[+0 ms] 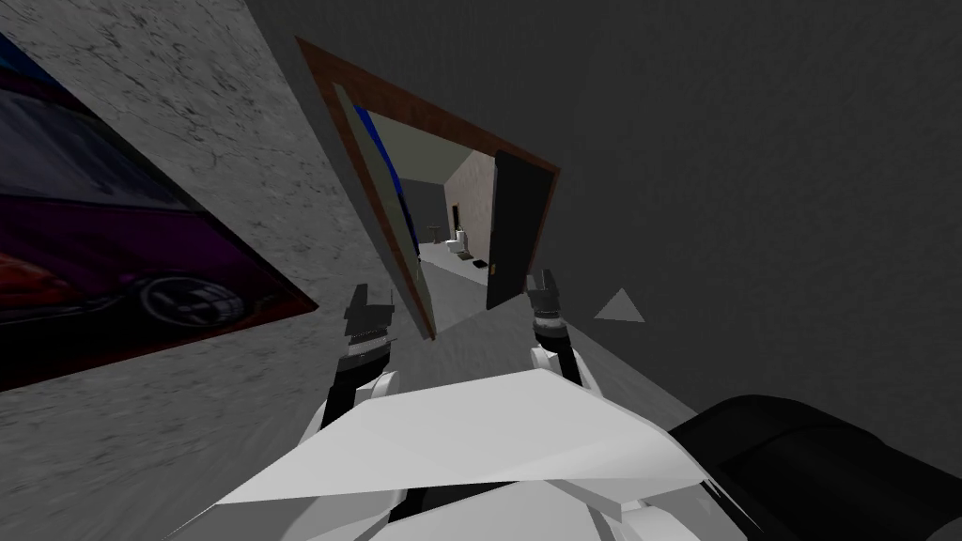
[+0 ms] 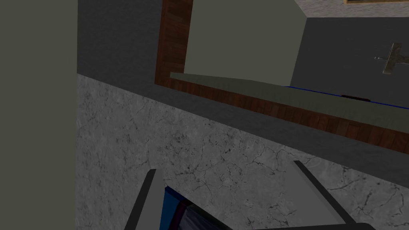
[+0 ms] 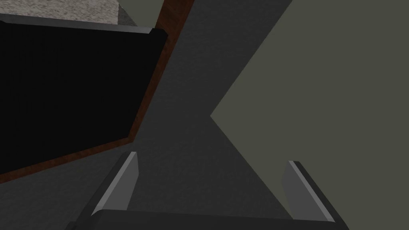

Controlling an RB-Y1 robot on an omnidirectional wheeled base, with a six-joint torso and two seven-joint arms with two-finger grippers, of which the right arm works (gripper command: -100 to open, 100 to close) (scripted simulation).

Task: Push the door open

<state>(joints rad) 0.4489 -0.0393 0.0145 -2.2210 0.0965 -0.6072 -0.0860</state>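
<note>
Right end effector (image 1: 542,279), fingers spread, sits at the brown door frame's (image 1: 413,105) door side, just beside the dark door (image 1: 517,225) standing ajar. Left end effector (image 1: 372,299), also spread, is near the frame's opposite jamb.

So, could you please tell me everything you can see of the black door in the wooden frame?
The flat black door is a plain panel with no visible grain, standing partly open at the right side of the reddish-brown wooden frame, the room beyond showing to its left. A small pale handle sits low on its free edge. The right wrist view shows a grey strip along one edge. The open right pincer is near its lower edge; contact cannot be told.
</note>
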